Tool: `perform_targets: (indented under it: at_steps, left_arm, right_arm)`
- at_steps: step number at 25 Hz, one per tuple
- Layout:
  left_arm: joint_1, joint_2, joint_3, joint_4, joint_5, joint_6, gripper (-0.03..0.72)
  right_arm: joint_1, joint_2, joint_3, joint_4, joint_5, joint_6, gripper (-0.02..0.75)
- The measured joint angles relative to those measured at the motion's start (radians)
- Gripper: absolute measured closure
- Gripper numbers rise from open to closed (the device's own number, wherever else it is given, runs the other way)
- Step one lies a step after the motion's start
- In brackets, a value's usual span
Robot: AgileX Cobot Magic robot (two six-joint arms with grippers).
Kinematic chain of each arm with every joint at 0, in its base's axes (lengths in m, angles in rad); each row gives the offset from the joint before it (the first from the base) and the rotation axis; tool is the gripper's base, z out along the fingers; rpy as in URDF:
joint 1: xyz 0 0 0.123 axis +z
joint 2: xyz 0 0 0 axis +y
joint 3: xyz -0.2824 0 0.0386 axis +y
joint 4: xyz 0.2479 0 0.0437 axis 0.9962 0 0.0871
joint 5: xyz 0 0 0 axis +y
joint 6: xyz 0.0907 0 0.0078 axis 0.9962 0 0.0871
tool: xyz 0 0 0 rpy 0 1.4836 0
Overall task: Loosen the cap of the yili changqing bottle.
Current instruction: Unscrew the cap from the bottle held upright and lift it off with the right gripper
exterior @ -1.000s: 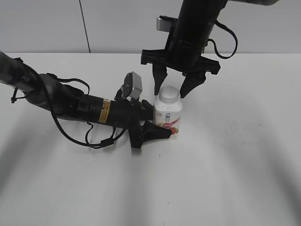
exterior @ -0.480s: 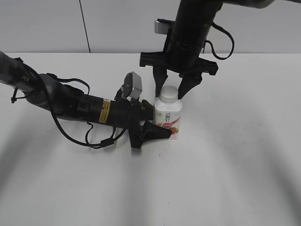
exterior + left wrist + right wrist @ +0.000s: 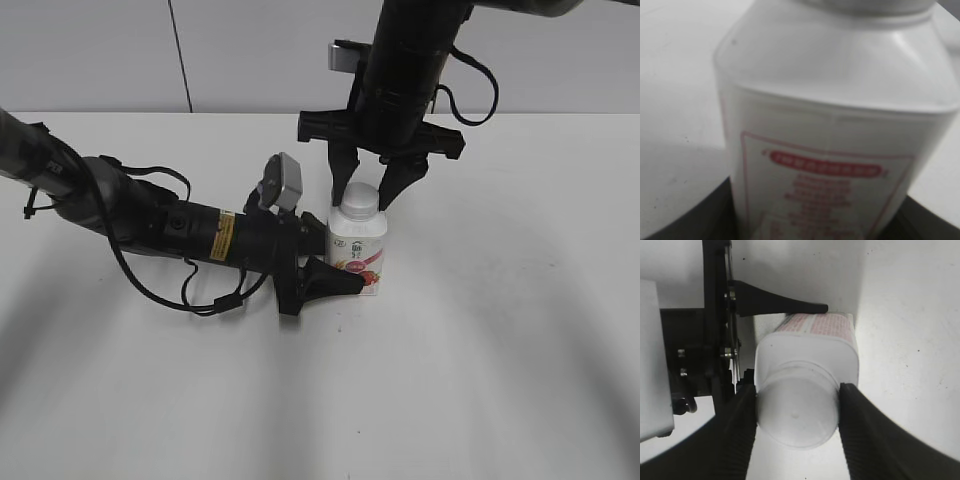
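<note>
Standing upright: bottle [image 3: 358, 250] (cap [image 3: 359, 200] topmost).

Nothing printed here can be read. The bottle [image 3: 358, 252] carries a pink-red label [image 3: 826, 171] whose lines of text are blurred beyond reading, and a yellow sticker [image 3: 222, 236] on the left arm [image 3: 170, 225] is too small to make out.

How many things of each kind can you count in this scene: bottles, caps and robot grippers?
Yili changqing bottle: 1
Cap: 1
Grippers: 2, the left gripper and the right gripper
Total: 4
</note>
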State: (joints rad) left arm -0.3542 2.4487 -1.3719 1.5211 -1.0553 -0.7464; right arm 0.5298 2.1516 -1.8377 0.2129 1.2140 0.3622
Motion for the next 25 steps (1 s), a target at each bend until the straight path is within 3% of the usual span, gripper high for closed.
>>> perform_targets:
  at_steps: [9,16,25]
  left_arm:
    - [0.000,0.000,0.000,0.000,0.000,0.000,0.276]
    - [0.000,0.000,0.000,0.000,0.000,0.001,0.276]
    - [0.000,0.000,0.000,0.001,0.000,0.001,0.278]
  right_arm:
    - [0.001,0.000,0.000,-0.002,0.002,-0.037,0.339]
    - [0.001,0.000,-0.002,-0.004,0.001,-0.287,0.341]
    - [0.001,0.000,-0.003,-0.004,0.001,-0.449,0.341]
